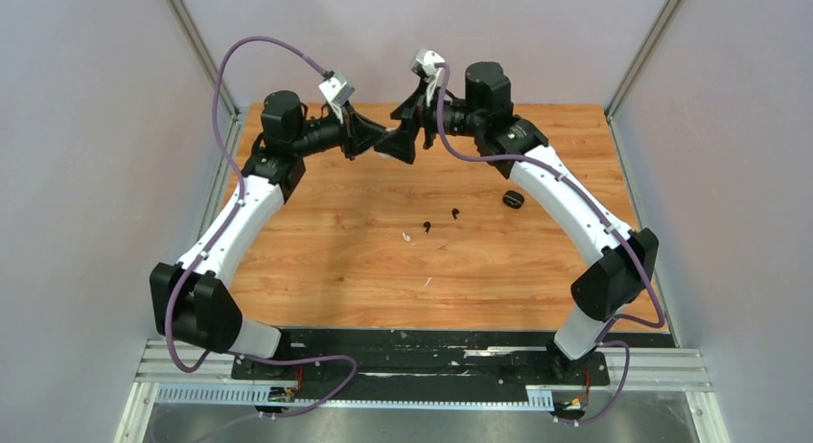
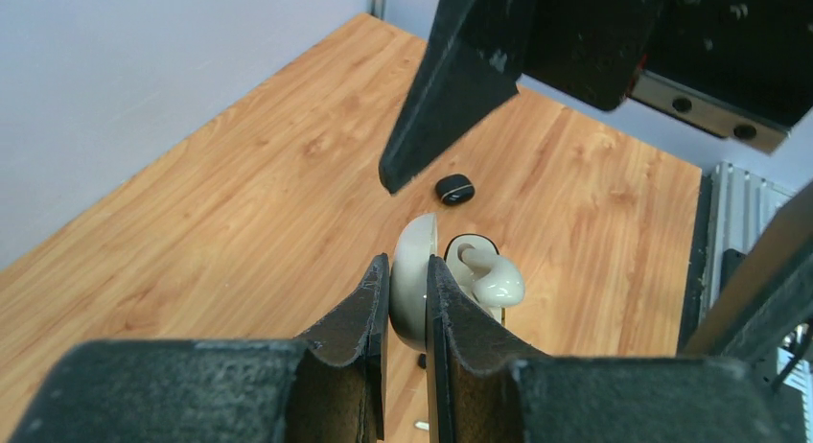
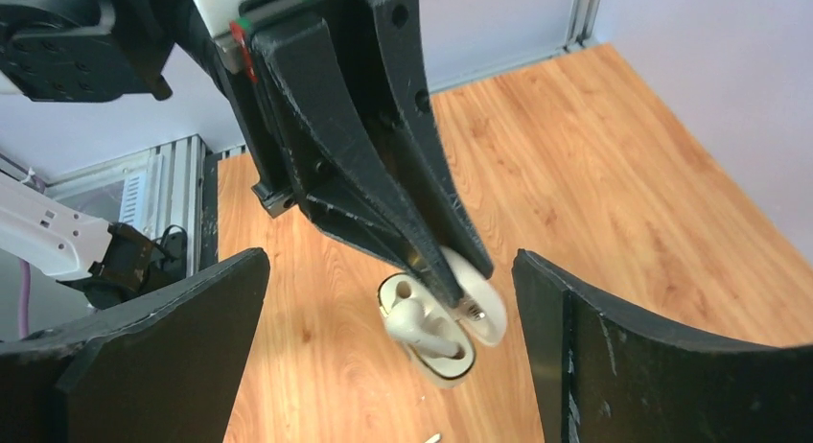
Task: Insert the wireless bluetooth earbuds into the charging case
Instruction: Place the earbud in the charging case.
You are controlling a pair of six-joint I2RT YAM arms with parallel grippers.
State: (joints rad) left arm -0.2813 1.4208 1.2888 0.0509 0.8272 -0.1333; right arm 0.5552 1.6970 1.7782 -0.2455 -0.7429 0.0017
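Observation:
My left gripper (image 1: 369, 136) is shut on the lid (image 2: 414, 280) of an open white charging case (image 3: 436, 352) and holds it in the air above the far part of the table. A white earbud (image 3: 417, 326) lies askew across the case's open base and sticks out; it also shows in the left wrist view (image 2: 494, 282). My right gripper (image 3: 391, 261) is open and empty, its jaws wide on either side of the case, not touching it. Two black earbuds (image 1: 427, 225) (image 1: 454, 213) and a white earbud (image 1: 406, 237) lie on the table's middle.
A closed black case (image 1: 513, 198) lies on the wooden table (image 1: 316, 261) at the right, also in the left wrist view (image 2: 454, 188). A pale sliver-like scrap (image 1: 427, 282) lies nearer the front. Grey walls stand on both sides and at the back.

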